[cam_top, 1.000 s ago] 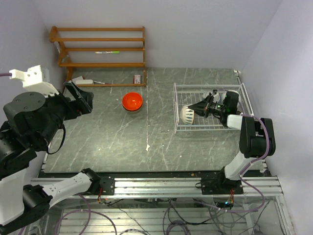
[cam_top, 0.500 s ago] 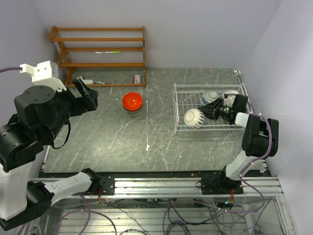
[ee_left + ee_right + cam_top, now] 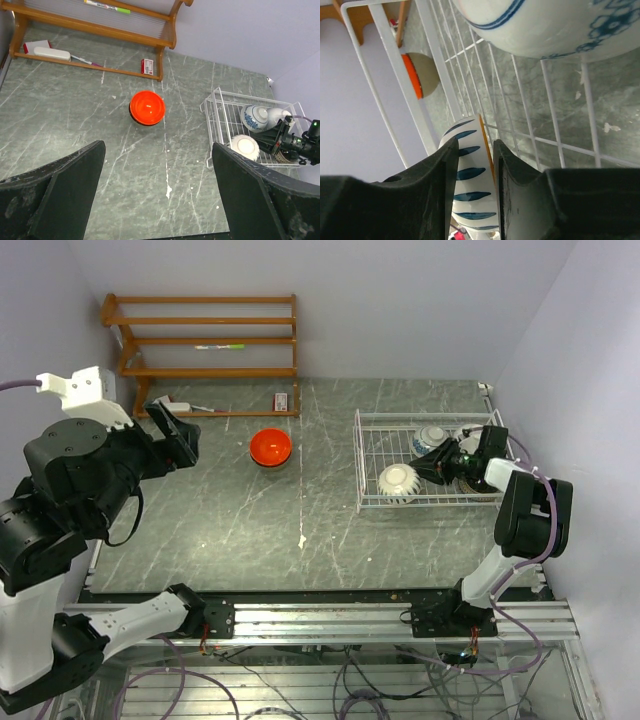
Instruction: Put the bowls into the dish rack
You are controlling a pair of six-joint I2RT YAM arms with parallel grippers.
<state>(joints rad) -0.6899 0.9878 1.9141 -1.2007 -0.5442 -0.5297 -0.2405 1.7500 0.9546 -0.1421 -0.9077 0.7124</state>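
The white wire dish rack (image 3: 362, 462) stands at the right. In it a white bowl with blue stripes (image 3: 398, 479) lies upside down, and a blue-and-white patterned bowl (image 3: 431, 437) sits behind it. My right gripper (image 3: 422, 467) reaches into the rack from the right, its tips just short of the striped bowl. In the right wrist view its jaws (image 3: 472, 142) stand a narrow gap apart and the striped bowl (image 3: 470, 175) shows beyond them, unheld. An orange-red bowl (image 3: 270, 448) sits on the table's middle. My left gripper (image 3: 175, 440) hangs wide open and empty above the left side (image 3: 158, 147).
A brown wooden shelf unit (image 3: 205, 340) stands against the back wall, with a small red-and-white box (image 3: 283, 401) and a white item (image 3: 172, 404) at its foot. Walls close in on the right and left. Bare marbled table lies between the orange-red bowl and the rack.
My right gripper let go of the striped bowl and drew back to the right; the bowl now rests upside down in the rack. My left arm shifted slightly.
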